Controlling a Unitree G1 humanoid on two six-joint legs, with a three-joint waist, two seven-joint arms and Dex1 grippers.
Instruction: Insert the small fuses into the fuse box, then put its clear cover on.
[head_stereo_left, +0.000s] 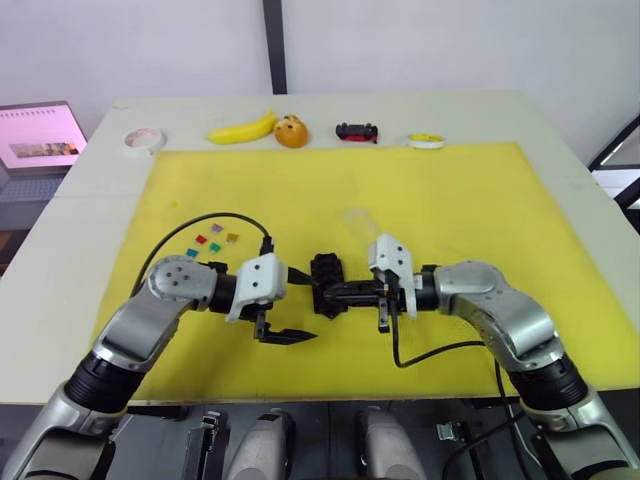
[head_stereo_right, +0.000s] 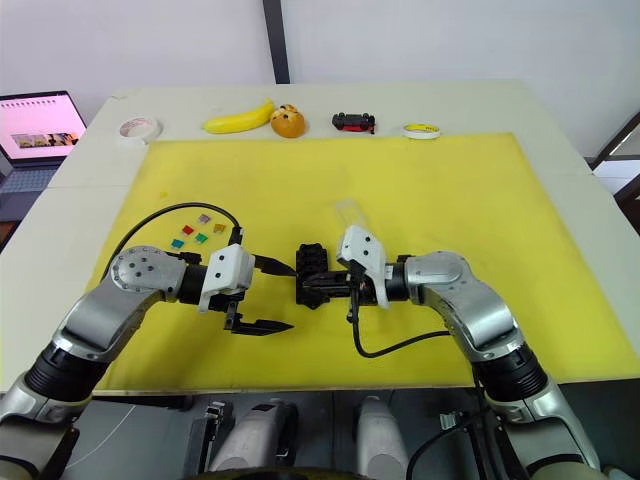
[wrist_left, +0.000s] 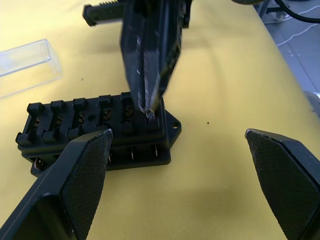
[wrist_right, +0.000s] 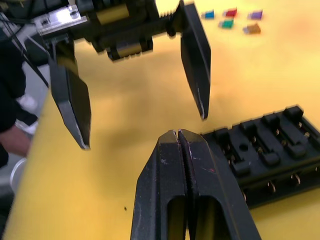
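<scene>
My right claw (wrist_left: 150, 107) presses a grey fuse (wrist_left: 149, 114) into the fuse box (head_stereo_left: 327, 283); left claw (head_stereo_right: 262, 296) gapes; five fuses (head_stereo_left: 214, 240) and clear cover (wrist_left: 27, 60) await.

The mat (head_stereo_left: 450, 200) is bright yellow on a pale cream table (head_stereo_left: 560, 130). The fuse box (head_stereo_left: 326, 283) is black, and the cover (head_stereo_left: 360, 222) beyond it is clear and glassy. The small fuses (head_stereo_left: 212, 240) at left are red, green, blue, purple and orange. Far off lie a yellow banana (head_stereo_left: 243, 129), an orange round toy and a black-and-red toy car (head_stereo_left: 357, 132).
</scene>
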